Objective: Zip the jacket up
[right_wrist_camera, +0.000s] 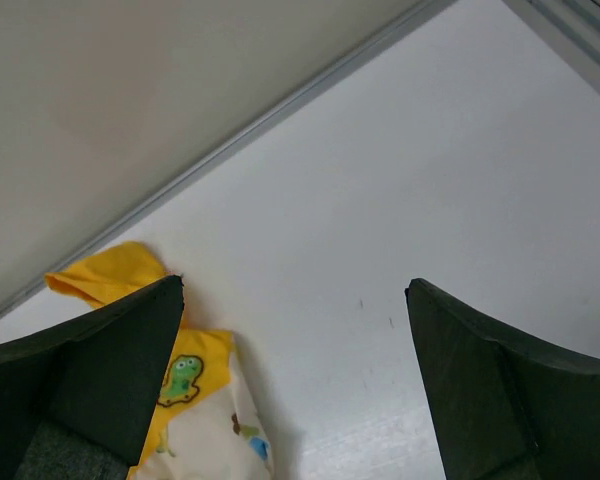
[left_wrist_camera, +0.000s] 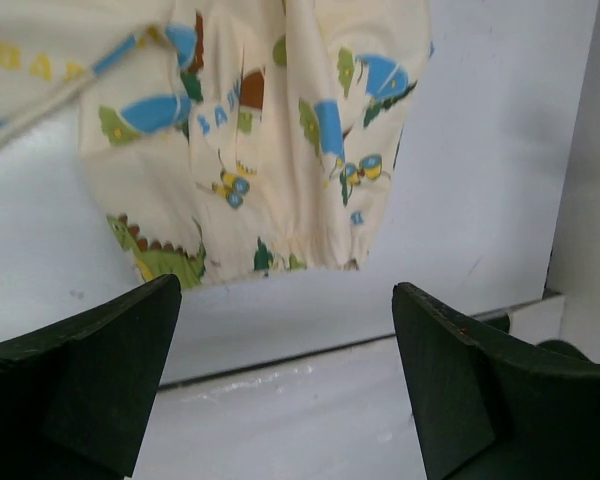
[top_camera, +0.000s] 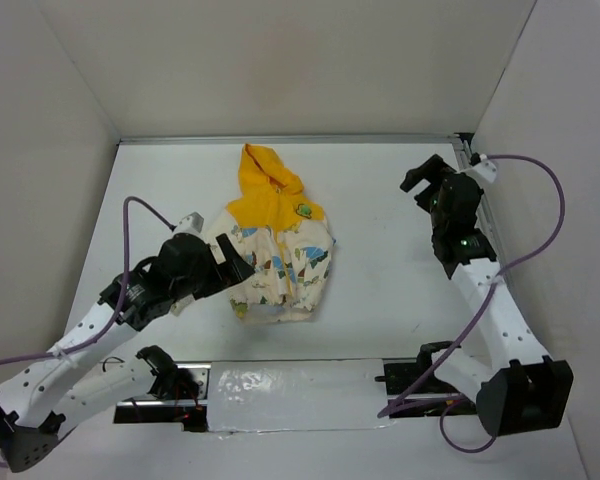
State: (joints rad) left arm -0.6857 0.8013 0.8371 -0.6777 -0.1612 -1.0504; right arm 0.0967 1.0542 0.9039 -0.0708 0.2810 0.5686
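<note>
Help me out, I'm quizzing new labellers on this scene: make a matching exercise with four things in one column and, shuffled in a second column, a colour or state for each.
Column one
1. jacket
2. hood
3. left gripper
4. right gripper

Column two
A. open, well apart from the jacket, off to the right
B. yellow
C. cream with cartoon prints
D. open, close beside the jacket

Pairs: 1-C, 2-B, 3-D, 4-A

The cream, cartoon-printed jacket (top_camera: 278, 255) lies flat, yellow hood farthest away.
</note>
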